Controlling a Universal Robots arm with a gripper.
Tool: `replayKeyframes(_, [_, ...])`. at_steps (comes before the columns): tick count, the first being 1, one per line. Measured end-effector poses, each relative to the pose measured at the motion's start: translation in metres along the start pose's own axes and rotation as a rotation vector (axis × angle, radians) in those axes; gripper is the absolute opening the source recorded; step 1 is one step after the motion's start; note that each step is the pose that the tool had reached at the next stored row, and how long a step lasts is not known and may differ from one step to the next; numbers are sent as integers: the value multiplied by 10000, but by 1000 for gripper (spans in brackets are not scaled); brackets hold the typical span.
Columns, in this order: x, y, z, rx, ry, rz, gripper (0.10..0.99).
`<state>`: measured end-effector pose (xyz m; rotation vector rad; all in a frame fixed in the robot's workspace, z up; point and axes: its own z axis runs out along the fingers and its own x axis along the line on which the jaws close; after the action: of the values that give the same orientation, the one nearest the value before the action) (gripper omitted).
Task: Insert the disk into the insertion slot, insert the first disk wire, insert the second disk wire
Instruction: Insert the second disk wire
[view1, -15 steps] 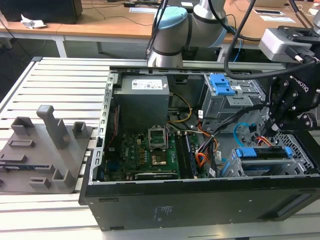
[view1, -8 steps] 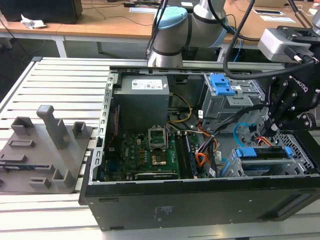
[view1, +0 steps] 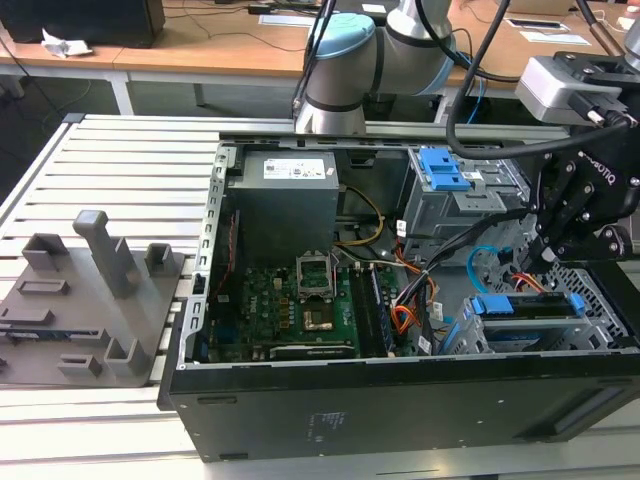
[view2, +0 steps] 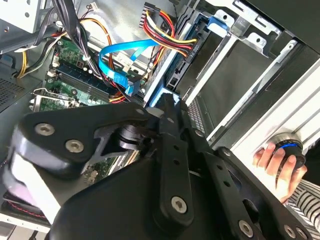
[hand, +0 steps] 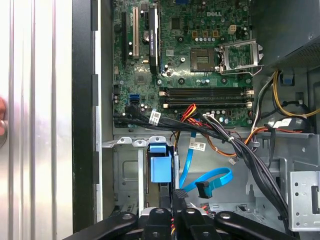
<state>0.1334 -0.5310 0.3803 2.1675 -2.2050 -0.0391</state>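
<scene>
One gripper (view1: 545, 255) hangs at the right of the exterior view, wrist high and tips pointed down into the open case (view1: 400, 400). Just beneath them, at lower right, the disk (view1: 525, 305) lies seated in the slot (view1: 600, 298). Its long axis runs across the frame, and its right half sits under the tips. In the second wrist view the fingers (view2: 172, 150) look drawn together; whether they pinch anything I cannot tell. Red and yellow wires (view2: 165, 30) trail close by.
</scene>
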Motion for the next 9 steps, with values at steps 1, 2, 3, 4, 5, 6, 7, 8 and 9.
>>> replayKeyframes(1, [0,0,0,0,0,0,294])
replayKeyframes(2, [0,1,0,0,0,0,294])
replayKeyframes(3, [0,1,0,0,0,0,294])
replayKeyframes(4, [0,1,0,0,0,0,361])
replayKeyframes(5, [0,1,0,0,0,-2,361])
replayKeyframes(6, [0,1,0,0,1,-20,361])
replayKeyframes(7, [0,1,0,1,4,-73,361])
replayKeyframes(8, [-1,1,1,7,17,-356,361])
replayKeyframes(9, [0,1,0,10,28,-534,361])
